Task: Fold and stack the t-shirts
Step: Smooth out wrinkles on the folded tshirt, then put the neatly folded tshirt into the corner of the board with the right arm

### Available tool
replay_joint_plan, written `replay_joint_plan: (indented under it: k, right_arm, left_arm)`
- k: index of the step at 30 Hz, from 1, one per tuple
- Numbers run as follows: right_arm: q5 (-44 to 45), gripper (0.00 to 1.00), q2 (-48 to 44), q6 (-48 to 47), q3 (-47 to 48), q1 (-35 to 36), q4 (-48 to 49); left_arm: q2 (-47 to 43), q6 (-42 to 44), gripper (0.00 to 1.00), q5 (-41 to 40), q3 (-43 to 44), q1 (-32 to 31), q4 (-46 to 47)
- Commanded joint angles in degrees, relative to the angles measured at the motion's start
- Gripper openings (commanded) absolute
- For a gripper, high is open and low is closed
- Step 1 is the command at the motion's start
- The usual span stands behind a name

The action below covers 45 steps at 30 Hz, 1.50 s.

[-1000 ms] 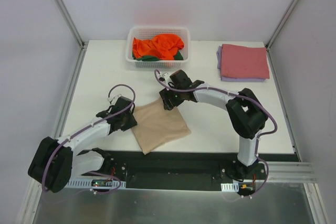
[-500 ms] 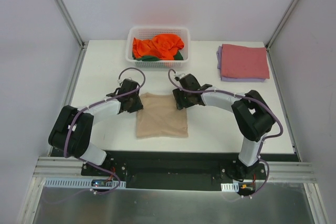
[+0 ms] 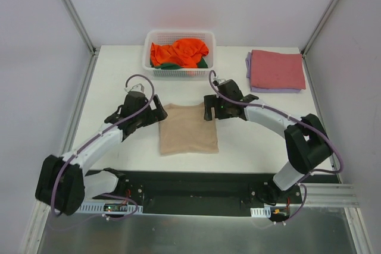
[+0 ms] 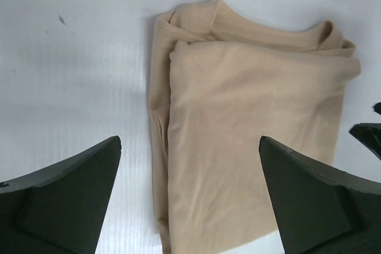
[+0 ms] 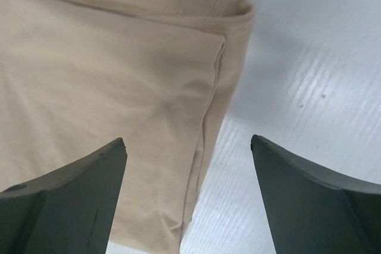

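My left gripper (image 4: 189, 197) is spread wide and holds nothing, hanging over the left edge of the beige shirt (image 3: 188, 129). My right gripper (image 5: 187, 197) is just as wide and just as empty, over the shirt's right edge. The shirt lies folded on the table (image 3: 119, 81) between my two arms, its layers a little uneven: the collar end sticks out past the top layer.

If I pinch only the top layer, the fold will peel open when I lift. If one side grips deeper than the other, the bundle will twist and sag. The pink shirt (image 3: 277, 68) and the lavender shirt (image 3: 249, 63) under it sit stacked far right, so the carry is long, and loose cloth could drag. From above I cannot tell how near my fingertips are to the cloth. The orange shirt (image 3: 178, 52) and green shirt (image 3: 169, 65) wait in the basket (image 3: 178, 74).
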Motion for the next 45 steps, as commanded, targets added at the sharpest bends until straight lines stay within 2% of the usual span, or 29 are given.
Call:
replay_joint_plan:
  k: [1, 8, 18, 21, 22, 25, 27, 28, 34, 39, 41, 45]
  right_arm:
    - [-3.7, 0.89, -0.9, 4.4, -2.3, 1.4, -2.0]
    - [1.0, 0.88, 5.1, 5.6, 1.4, 4.8, -4.2]
    - [10.6, 0.74, 14.3, 9.1, 8.7, 10.2, -10.3]
    - [13.1, 0.53, 17.3, 9.9, 9.7, 11.4, -11.3]
    - [13.5, 0.49, 17.9, 9.6, 10.2, 11.4, -11.8]
    - [16.1, 0.22, 19.4, 6.2, 12.3, 11.4, -13.0]
    - [22.3, 0.05, 19.2, 3.0, 14.3, 11.4, -14.7]
    - [24.9, 0.0, 18.7, -0.1, 15.3, 11.3, -15.6]
    - [43.8, 0.0, 13.8, -11.6, 19.2, 9.2, -16.0]
    - [53.4, 0.0, 12.0, -13.4, 22.0, 4.2, -14.6]
    - [57.5, 0.0, 11.9, -18.4, 21.7, 2.5, -10.0]
    - [59.7, 0.0, 13.4, -30.1, 23.7, -0.9, -3.5]
  left_arm:
    - [-10.9, -1.8, 0.99, -0.6, -5.4, 0.3, -4.1]
    - [-24.2, -5.7, 0.99, -8.3, -12.6, 0.3, -10.1]
    - [-24.4, -5.9, 0.99, -10.0, -13.1, 0.3, -11.3]
    - [-24.6, -6.0, 0.99, -11.1, -13.3, 0.3, -11.6]
    - [-24.9, -5.8, 0.99, -11.5, -13.4, 0.3, -11.6]
    - [-25.9, -5.8, 0.99, -12.9, -13.6, 0.3, -12.4]
    - [-26.5, -5.7, 0.99, -13.3, -13.7, 0.3, -12.9]
    - [-26.9, -5.7, 0.99, -13.6, -13.7, 0.3, -13.1]
    - [-29.3, -5.8, 0.99, -16.0, -14.2, 0.3, -14.1]
    - [-30.1, -5.4, 0.99, -18.1, -13.6, 0.4, -15.0]
    - [-30.4, -5.1, 0.99, -19.2, -13.5, 0.4, -15.3]
    - [-30.8, -5.2, 0.99, -19.9, -13.5, 0.4, -15.8]
